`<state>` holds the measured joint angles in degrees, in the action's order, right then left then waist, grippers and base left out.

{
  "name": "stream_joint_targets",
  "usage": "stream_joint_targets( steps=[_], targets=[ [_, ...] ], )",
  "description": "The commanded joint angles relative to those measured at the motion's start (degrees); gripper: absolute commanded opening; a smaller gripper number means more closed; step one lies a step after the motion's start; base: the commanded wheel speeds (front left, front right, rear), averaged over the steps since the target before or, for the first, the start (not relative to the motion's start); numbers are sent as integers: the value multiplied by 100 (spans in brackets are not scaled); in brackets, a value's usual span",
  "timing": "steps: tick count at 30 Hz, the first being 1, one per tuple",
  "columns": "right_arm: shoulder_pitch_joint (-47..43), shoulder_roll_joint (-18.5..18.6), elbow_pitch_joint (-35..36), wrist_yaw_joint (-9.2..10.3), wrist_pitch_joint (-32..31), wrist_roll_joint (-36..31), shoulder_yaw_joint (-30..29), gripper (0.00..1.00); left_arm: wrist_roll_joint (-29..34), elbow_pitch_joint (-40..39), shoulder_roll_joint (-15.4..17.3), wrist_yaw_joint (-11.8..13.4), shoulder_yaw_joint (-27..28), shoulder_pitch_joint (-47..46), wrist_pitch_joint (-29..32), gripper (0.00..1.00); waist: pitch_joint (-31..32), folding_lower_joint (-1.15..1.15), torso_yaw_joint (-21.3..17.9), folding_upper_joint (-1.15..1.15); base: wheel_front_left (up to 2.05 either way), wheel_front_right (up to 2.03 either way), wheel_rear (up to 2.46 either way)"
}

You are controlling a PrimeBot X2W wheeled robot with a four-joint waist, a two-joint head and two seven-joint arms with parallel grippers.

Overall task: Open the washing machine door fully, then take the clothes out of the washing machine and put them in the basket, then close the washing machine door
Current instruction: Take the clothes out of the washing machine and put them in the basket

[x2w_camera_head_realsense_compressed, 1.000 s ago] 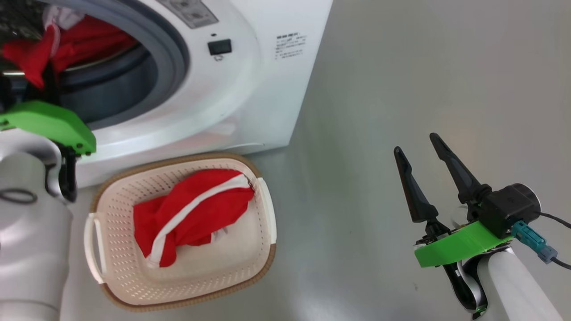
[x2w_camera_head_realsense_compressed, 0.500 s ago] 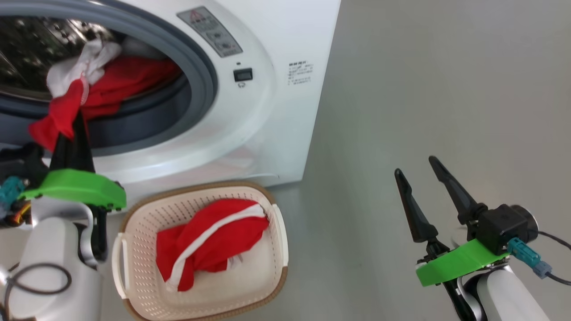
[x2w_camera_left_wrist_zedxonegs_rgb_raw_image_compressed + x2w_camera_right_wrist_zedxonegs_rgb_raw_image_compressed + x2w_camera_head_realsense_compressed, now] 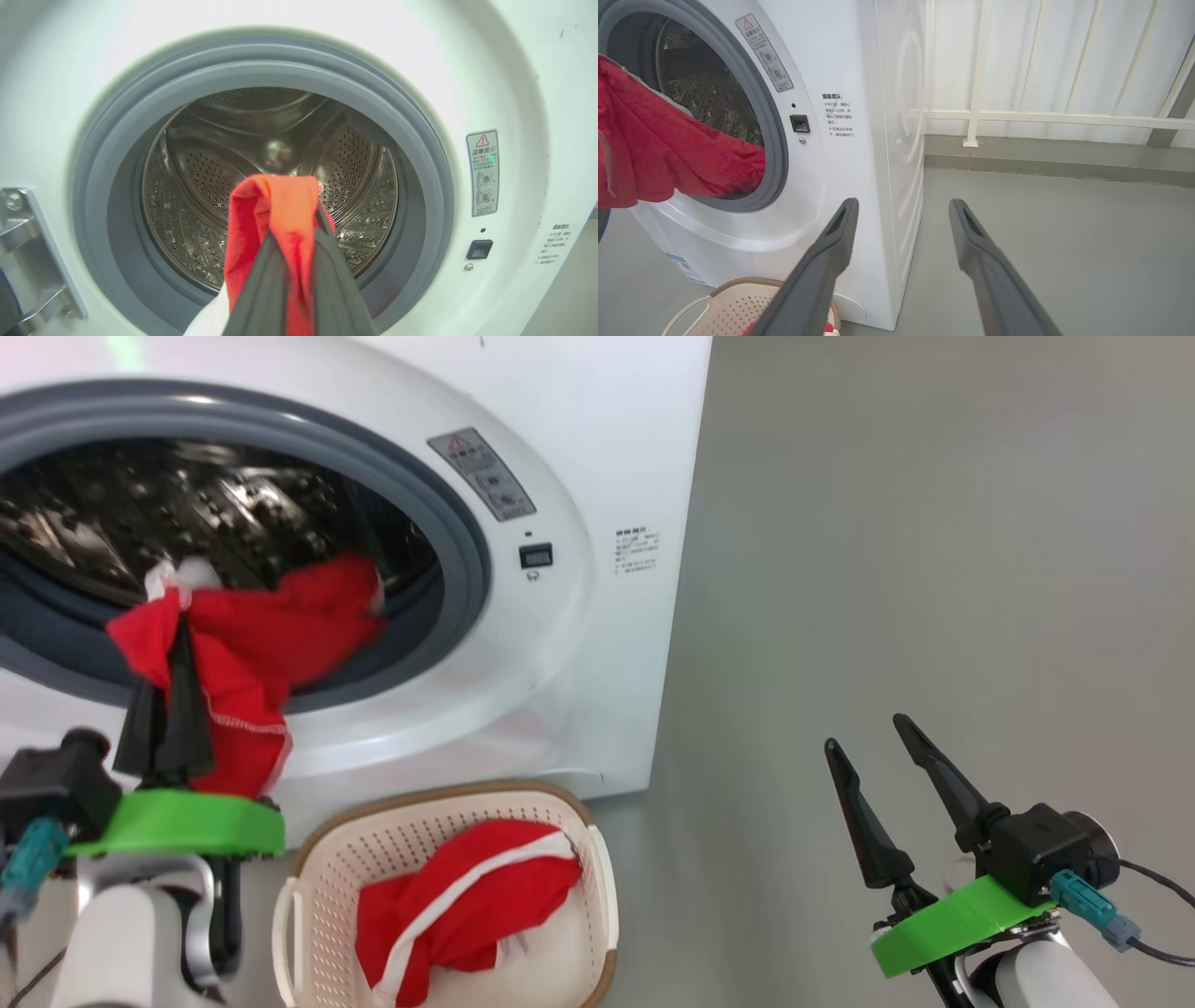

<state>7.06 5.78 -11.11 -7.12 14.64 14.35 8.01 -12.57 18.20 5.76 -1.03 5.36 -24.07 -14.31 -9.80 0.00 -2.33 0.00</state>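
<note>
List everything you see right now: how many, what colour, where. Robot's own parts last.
washing machine: one, white, upper left of head view
rubber ring: one, grey, around its opening
drum: one, perforated steel, inside
hanging garment: one, red, draped out over the ring
basket: one, cream, brown rim, on floor below the opening
second garment: one, red with white stripe, in the basket
warning sticker: one, pale, red triangle, right of the ring
railing: one, white, beyond the machine
left gripper: one, dark, shut on the hanging garment
right gripper: one, dark, open, empty, lower right over the floor
</note>
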Motion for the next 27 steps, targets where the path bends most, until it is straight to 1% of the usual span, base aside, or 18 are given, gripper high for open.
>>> stream_joint_targets(
  steps=[1, 5, 9, 10, 11, 15, 20, 24, 27],
  targets=[
    [-9, 49, 119, -36, 36, -42, 111, 100, 75, -378, 161, 8, 211, 143, -68, 0, 247, 0, 58, 0, 0, 0, 0],
    [-78, 38, 97, -36, 36, -36, 139, 100, 114, -873, 113, 24, 180, 458, -69, 0, 382, 0, 59, 0, 0, 0, 0],
    [-154, 21, 96, -36, 36, -57, 155, 100, 191, -1458, 38, 127, 63, 784, 22, 0, 456, 0, 56, 0, 0, 0, 0],
    [-179, 16, 108, -36, 36, -60, 153, 100, 189, -1746, -9, 161, -11, 937, 115, 0, 447, 0, 51, 0, 0, 0, 0],
    [-185, 16, 116, -36, 36, -60, 148, 100, 171, -1875, -34, 178, -45, 1005, 159, 0, 435, 0, 50, 0, 0, 0, 0],
    [-183, 21, 138, -36, 36, -62, 141, 100, 108, -2100, -93, 208, -149, 1195, 288, 0, 379, 0, 51, 0, 0, 0, 0],
    [-120, 37, 178, -36, 36, -63, 158, 100, -168, -1873, -184, 229, -284, 1359, 379, 0, 154, 0, 43, 0, 0, 0, 0],
    [-33, 56, 205, -36, 36, -55, 152, 100, -286, -1362, -218, 232, -402, 1268, 300, 0, -94, 0, 36, 0, 0, 0, 0],
    [55, 61, 229, -36, 36, -54, 147, 100, -399, -844, -231, 178, -422, 1068, 187, 0, -299, 0, 20, 0, 0, 0, 0]
  ],
)
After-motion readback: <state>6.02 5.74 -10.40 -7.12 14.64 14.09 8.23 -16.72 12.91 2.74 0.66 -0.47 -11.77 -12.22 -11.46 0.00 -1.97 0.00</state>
